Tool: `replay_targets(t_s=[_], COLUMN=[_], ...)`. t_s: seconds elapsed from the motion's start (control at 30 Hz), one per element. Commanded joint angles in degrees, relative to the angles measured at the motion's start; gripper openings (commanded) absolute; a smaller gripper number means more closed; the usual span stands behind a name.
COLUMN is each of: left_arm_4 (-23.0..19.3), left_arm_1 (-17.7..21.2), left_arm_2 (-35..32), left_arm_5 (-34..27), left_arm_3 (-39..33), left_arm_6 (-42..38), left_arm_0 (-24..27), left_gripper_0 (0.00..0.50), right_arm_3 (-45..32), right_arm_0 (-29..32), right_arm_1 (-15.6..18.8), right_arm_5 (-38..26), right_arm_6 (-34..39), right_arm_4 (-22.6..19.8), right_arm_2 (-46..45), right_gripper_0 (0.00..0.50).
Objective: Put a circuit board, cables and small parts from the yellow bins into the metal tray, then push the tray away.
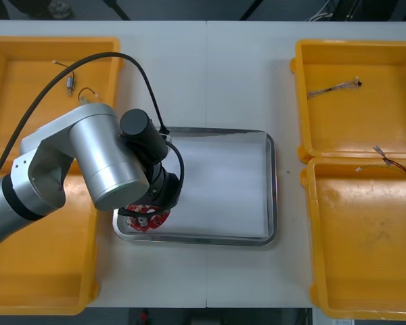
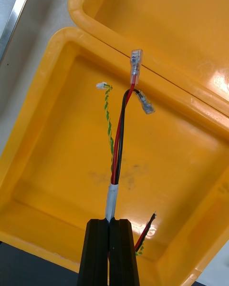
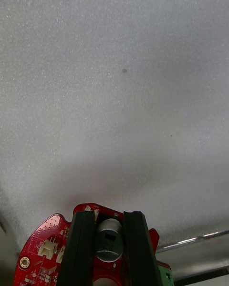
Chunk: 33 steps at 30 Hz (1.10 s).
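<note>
The light table [image 1: 210,74] carries two yellow bins on the left [image 1: 27,271] and two on the right [image 1: 365,257]. The metal tray [image 1: 223,183] lies between them, white inside. The left arm [image 1: 101,156] reaches over the tray's near left corner, hiding the edge there and much of the round red circuit board [image 1: 149,220] beneath it. The left gripper [image 3: 109,215] holds the board, jaws narrowed on a silver cylinder [image 3: 109,240] standing on it; whether the board touches the tray floor I cannot tell. The board sits close to the near rim [image 3: 191,242], and the tray lies bare toward its far and right sides. The right gripper [image 2: 110,220] hangs over a right-hand bin, jaws pinched almost together on the white sleeve of a red and black cable [image 2: 117,138]. A loose cable [image 1: 335,88] lies in the far right bin, and small metal parts [image 1: 71,82] lie in the far left one.
</note>
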<state>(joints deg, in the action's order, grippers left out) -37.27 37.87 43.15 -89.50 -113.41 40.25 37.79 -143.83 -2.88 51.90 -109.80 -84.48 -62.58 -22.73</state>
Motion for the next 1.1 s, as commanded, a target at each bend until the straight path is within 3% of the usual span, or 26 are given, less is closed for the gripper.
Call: replay_targets(t_s=[0.03, 0.37, 0.43, 0.47, 0.53, 0.57, 0.8, 1.1], left_arm_4=[1.9, 2.1, 2.0, 2.0, 1.9, 1.9, 1.6, 0.1], left_arm_1=[-0.7, -0.7, -0.7, -0.7, -0.7, -0.6, -0.5, -0.3], left_arm_2=[1.6, 1.7, 1.7, 1.7, 1.7, 1.7, 1.4, -4.5], left_arm_5=[4.0, 3.4, 3.4, 3.4, 3.4, 3.4, 2.4, -7.9], left_arm_3=[2.8, 2.4, 2.3, 2.3, 2.3, 2.3, 1.5, -6.0], left_arm_6=[0.5, 1.1, 1.1, 1.1, 1.1, 1.2, 1.2, 1.5], left_arm_0=[0.7, 0.5, 0.5, 0.5, 0.5, 0.5, 0.6, 0.5], left_gripper_0=[0.0, 0.0, 0.022, 0.188, 0.414, 0.493, 0.5, 0.5], right_arm_3=[-0.1, -0.1, -0.1, -0.1, -0.1, -0.1, -0.1, -0.1], right_arm_0=[-1.2, -1.3, -1.4, -1.3, -1.4, -1.4, -1.3, -1.5], right_arm_1=[2.0, 2.0, 2.0, 2.0, 2.0, 2.0, 2.0, 2.0], right_arm_5=[-0.2, -0.2, -0.2, -0.2, -0.2, -0.2, -0.2, -0.2], right_arm_6=[-2.6, -2.6, -2.5, -2.6, -2.6, -2.6, -2.6, -2.5], right_arm_4=[-0.7, -0.8, -0.9, -0.9, -1.0, -1.0, -1.0, -1.2], right_arm_2=[-1.0, -1.1, -1.0, -1.0, -1.1, -1.1, -1.0, -0.8], right_gripper_0=[0.0, 0.0, 0.0, 0.0, 0.0, 0.0, 0.0, 0.0])
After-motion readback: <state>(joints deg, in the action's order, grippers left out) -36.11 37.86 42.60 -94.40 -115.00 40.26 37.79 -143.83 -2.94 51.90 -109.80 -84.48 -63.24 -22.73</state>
